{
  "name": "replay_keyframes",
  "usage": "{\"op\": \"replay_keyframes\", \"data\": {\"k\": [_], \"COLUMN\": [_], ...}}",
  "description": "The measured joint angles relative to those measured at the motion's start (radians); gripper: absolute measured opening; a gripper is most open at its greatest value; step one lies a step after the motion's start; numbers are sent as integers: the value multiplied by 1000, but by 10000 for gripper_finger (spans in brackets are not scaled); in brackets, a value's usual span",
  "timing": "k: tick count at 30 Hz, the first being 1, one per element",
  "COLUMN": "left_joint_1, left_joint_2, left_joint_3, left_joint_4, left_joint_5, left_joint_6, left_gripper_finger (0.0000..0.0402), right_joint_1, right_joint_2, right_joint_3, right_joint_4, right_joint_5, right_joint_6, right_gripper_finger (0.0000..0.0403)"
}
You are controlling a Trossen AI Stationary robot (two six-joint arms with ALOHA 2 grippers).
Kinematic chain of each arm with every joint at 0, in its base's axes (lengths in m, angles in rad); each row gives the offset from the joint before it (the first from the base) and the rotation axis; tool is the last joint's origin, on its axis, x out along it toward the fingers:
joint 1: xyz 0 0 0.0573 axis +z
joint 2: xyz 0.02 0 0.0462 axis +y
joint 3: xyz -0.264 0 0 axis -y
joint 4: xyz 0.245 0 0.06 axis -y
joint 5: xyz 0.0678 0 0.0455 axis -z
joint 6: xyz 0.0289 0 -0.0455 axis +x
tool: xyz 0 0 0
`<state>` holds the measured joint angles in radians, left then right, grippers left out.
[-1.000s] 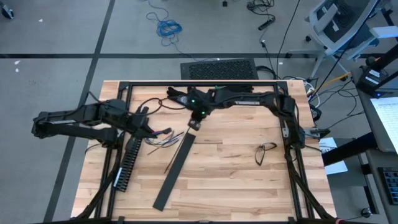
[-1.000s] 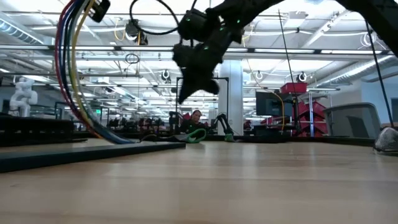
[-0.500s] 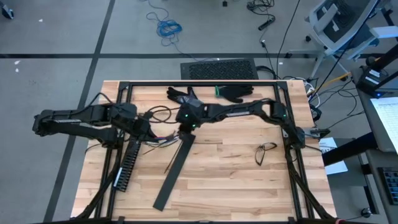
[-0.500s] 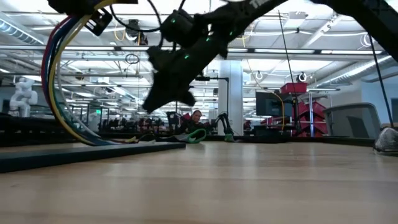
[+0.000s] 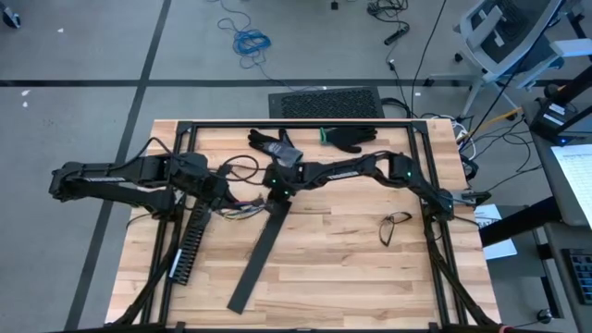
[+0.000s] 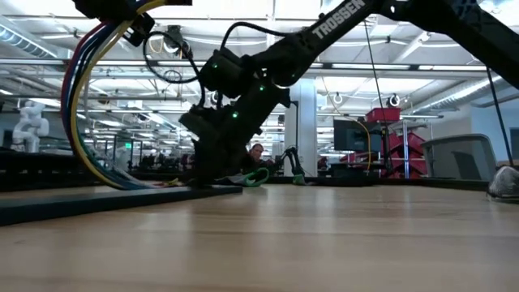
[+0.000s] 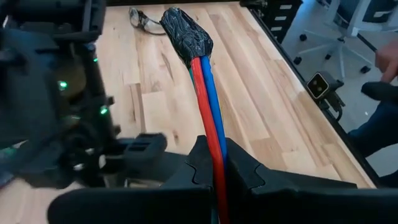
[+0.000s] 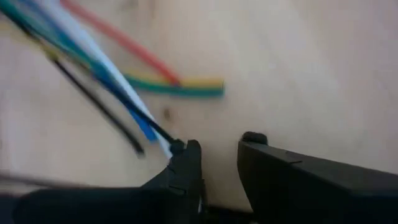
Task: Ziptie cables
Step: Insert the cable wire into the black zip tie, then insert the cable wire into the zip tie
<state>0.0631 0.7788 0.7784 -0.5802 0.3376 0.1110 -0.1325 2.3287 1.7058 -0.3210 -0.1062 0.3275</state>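
The cables [image 7: 208, 93], red, blue, yellow and green wires, end in a black-taped end [image 7: 186, 31]. My left gripper [image 7: 214, 155] is shut on them, raised over the table's left part [image 5: 219, 190]. From it they arc down [image 6: 77, 105] and their loose ends [image 8: 155, 81] lie on the wood. My right gripper [image 8: 214, 149] is low over the table at those ends [image 5: 268, 196], its fingers a little apart with nothing between them. My left gripper pinches the bundle between its two fingers a short way behind the taped end [image 7: 214, 146], which sticks out past the fingertips. The fingers come from the table's left, slanting down, and lie along the wires. The held part is lifted clear. My right gripper: one fingertip [image 8: 183, 152] stands right at a white and a black wire end; whether it touches them I cannot tell.
A black slotted duct [image 5: 190, 242] and a long flat black strip [image 5: 259, 252] lie on the wood near the cables. Glasses [image 5: 396, 226] lie to the right, dark gloves [image 5: 351, 138] near the far edge. A person's hand [image 7: 388, 59] shows beyond the table.
My right gripper has come down and toward the table's left, from high above the middle to just over the cables' loose ends. The cables stay held up by my left gripper, their ends on the table.
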Motion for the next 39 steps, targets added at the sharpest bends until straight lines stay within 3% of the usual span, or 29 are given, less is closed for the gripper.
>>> {"op": "replay_keyframes", "data": {"k": [5, 13, 15, 20, 27, 34, 39], "left_joint_1": [0, 0, 0, 0, 0, 0, 0], "left_joint_2": [-1, -6, -16, -30, -30, -15, -15], "left_joint_3": [0, 0, 0, 0, 0, 0, 0], "left_joint_4": [-4, -26, -45, -69, -58, -54, -38], "left_joint_5": [-1, -3, -8, -24, -33, -25, -21], "left_joint_6": [1, 1, 2, 3, 36, 53, 50], "left_gripper_finger": [14, 14, 14, 14, 14, 14, 14], "right_joint_1": [17, -44, -69, -93, -28, 47, 58], "right_joint_2": [-35, -99, -125, -199, -155, -90, -52], "right_joint_3": [1, -5, -11, 1, -4, -7, -5], "right_joint_4": [-180, -514, -482, -153, -99, 16, 75], "right_joint_5": [22, 258, 249, 27, -53, -55, 21], "right_joint_6": [-121, -200, -150, -2, -11, -27, -36], "right_gripper_finger": [95, 94, 93, 93, 93, 96, 96]}}
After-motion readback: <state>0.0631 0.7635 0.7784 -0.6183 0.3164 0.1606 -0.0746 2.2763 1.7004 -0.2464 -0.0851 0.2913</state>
